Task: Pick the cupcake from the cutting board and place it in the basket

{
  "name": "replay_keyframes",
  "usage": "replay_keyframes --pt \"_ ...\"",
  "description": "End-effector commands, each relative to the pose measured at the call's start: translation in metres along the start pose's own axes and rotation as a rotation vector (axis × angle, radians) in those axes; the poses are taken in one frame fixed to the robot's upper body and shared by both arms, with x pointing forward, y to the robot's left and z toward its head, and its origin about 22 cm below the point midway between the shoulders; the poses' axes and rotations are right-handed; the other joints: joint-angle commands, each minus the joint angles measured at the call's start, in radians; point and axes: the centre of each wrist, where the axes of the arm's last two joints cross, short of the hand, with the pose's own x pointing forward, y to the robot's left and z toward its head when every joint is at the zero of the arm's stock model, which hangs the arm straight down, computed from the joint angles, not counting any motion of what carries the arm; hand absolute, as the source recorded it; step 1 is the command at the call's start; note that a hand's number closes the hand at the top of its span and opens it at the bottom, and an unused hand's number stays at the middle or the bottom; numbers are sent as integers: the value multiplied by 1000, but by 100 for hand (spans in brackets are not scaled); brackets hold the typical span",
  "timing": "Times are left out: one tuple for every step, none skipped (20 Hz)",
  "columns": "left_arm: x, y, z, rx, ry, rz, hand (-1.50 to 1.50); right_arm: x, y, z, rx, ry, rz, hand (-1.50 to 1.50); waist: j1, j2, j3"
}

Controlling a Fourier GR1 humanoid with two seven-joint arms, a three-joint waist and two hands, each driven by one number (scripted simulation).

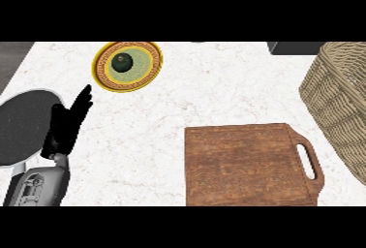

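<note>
Head view is showing only the left hand (68,121), standing near the left edge with its fingers straight and relaxed upward, holding nothing; it is resting rather than working. No right hand is appearing anywhere, so its state is not something to report. To the right of that hand and a little nearer the robot, the wooden cutting board (243,167) is lying flat with its handle slot pointing away from the hand, and its top is showing bare wood: no cupcake is visible on it. Farther right still, well apart from the hand, the wicker basket (340,104) is running off the frame; its inside is not showing, so whether the cupcake is sitting in there cannot be told. Judging from the bare board, the pick step is looking either finished or out of sight, and any next move is calling first for locating the cupcake. Just above the hand's fingertips, a yellow-rimmed plate (127,65) is carrying a dark green round fruit (123,61), possibly an avocado. Beside the hand on its left, a dark speckled round surface (22,121) is lying partly out of frame. Everything is sitting on a white marble countertop (214,92).
</note>
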Motion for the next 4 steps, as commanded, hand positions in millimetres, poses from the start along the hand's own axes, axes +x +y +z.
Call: replay_keyframes --pt "0 7 -3 -7 -8 -3 0 -27 -58 16 -58 30 -48 -150 -3 2 1" --pt "5 9 -16 2 -8 -1 0 -29 -64 16 -29 48 -34 -150 0 6 1" --pt "-9 9 -2 -1 -10 4 0 -47 -75 29 -26 32 -49 -150 -2 4 2" --pt "3 6 -6 -12 1 13 0 -43 -94 32 -36 45 -62 -150 -4 2 2"
